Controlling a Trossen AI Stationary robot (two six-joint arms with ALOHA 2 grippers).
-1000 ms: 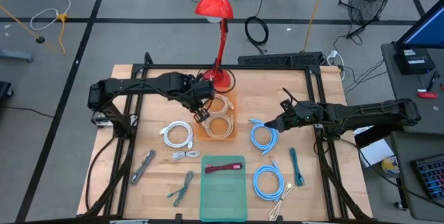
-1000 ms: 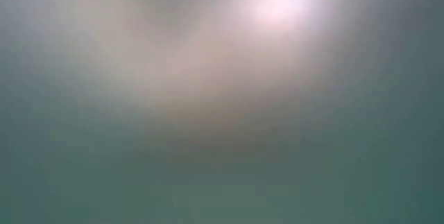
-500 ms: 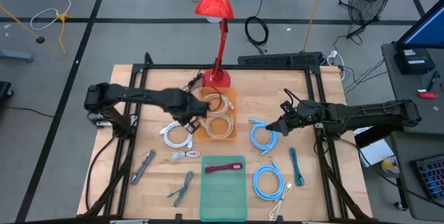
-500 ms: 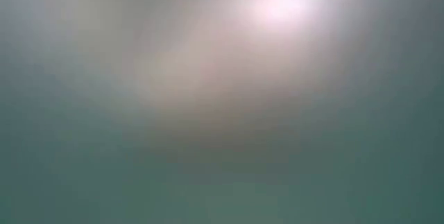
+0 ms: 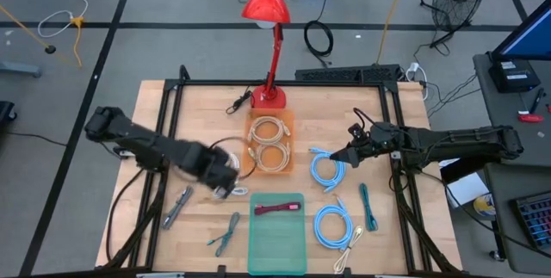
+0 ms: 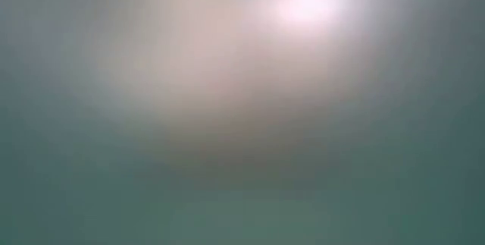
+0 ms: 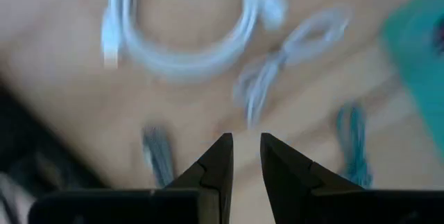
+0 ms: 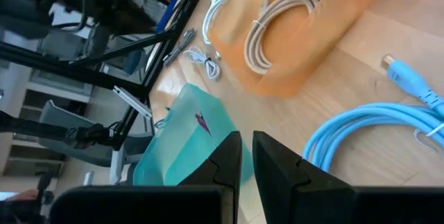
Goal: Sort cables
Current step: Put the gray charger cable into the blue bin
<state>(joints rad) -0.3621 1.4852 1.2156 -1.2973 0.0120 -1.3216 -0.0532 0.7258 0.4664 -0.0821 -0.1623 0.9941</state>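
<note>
My left gripper (image 5: 229, 185) (image 7: 246, 141) hovers over the table's near left part, its fingers a narrow gap apart and touching nothing. Beyond its tips lie a white coil (image 7: 184, 40), a small white bundle (image 7: 277, 78), a grey bundle (image 7: 156, 156) and a green bundle (image 7: 352, 141). My right gripper (image 5: 348, 157) (image 8: 246, 139) is shut and empty, beside a light-blue coil (image 5: 327, 171) (image 8: 374, 130). Beige coils (image 5: 269, 143) lie in an orange tray (image 5: 287, 121). A second light-blue coil (image 5: 333, 226) rests flat on the table. The low view shows only blur.
A teal tray (image 5: 277, 252) at the near edge holds a dark red cable (image 5: 277, 208). A green bundle (image 5: 368, 206) and a beige bundle (image 5: 349, 252) lie near right, a grey bundle (image 5: 176, 207) near left. The red lamp's base (image 5: 269, 97) stands behind the orange tray.
My left arm has swung away from the orange tray, toward the table's near left, and now hangs over the white coil and the small white bundle. My right arm has stayed beside the light-blue coil.
</note>
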